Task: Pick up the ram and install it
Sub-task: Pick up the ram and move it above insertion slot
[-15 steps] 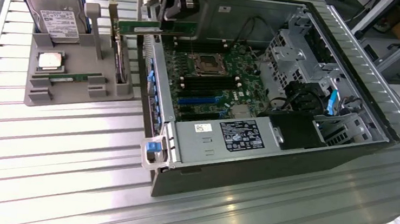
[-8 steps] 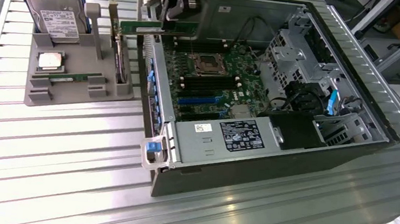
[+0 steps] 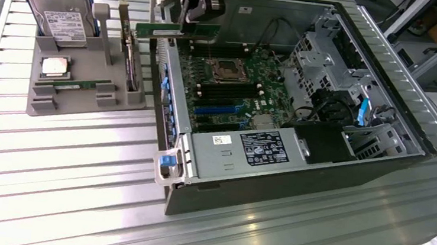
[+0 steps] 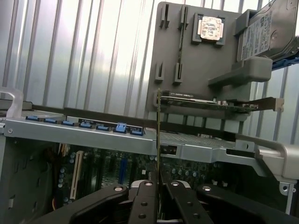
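My gripper (image 3: 198,18) hangs above the far left corner of the open computer case (image 3: 277,181), shut on the ram (image 3: 163,31). The ram is a thin green stick held level, sticking out past the fingers toward the exterior view's left. The wrist view catches the ram (image 4: 159,135) edge-on as a thin line rising from between the black fingers (image 4: 142,200) of the gripper (image 4: 159,189), above the case's side rail. A second, matching ram stick (image 3: 73,85) lies in the grey holder (image 3: 46,107) left of the case.
The grey holder also carries a hard drive (image 3: 61,17), a square silver processor (image 3: 55,66) and an upright expansion card (image 3: 133,61). Inside the case lie the motherboard's black memory slots (image 3: 233,91), the processor socket (image 3: 227,70) and the power supply (image 3: 248,152). Everything rests on a ribbed metal table (image 3: 64,174).
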